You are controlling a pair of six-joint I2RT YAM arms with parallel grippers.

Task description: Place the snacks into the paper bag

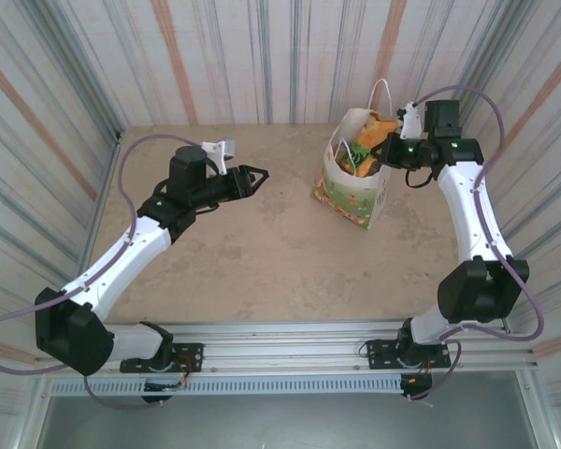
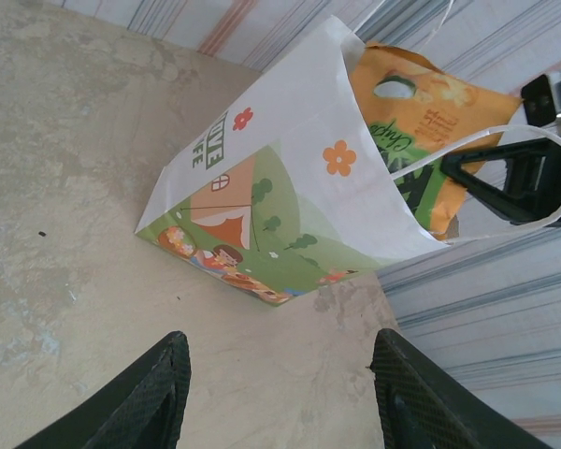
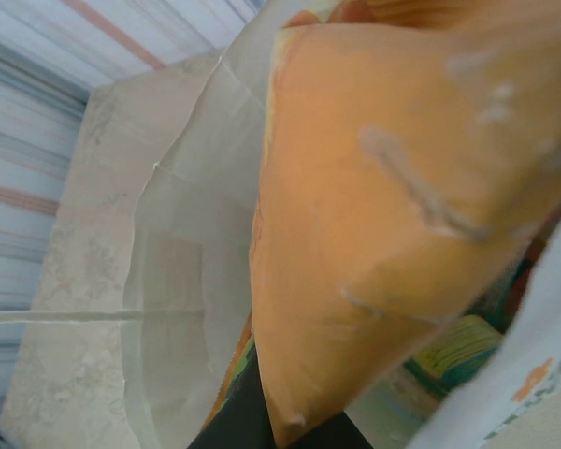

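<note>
**Setting:** robot test cell, laboratory type.

**Enclosure:** walls of white sheeting [image 1: 262, 56] with grey and orange-brown vertical stripes close off the table's far edge and both side edges. The same sheeting is seen from the left wrist.

**Work surface:** one table [image 1: 262, 271] with a bare, mottled beige stone-look top.

**Mounting:** aluminium profile rail [image 1: 290, 341] along the near edge, with a slotted strip [image 1: 290, 384] just in front of it.

**Equipment:** left arm [image 1: 122, 257] and right arm [image 1: 472, 210], white and black, bolted to the rail on black base plates.

**Wiring:** exposed purple cables [image 1: 136, 150] loop along both arms down to the bases.
</note>
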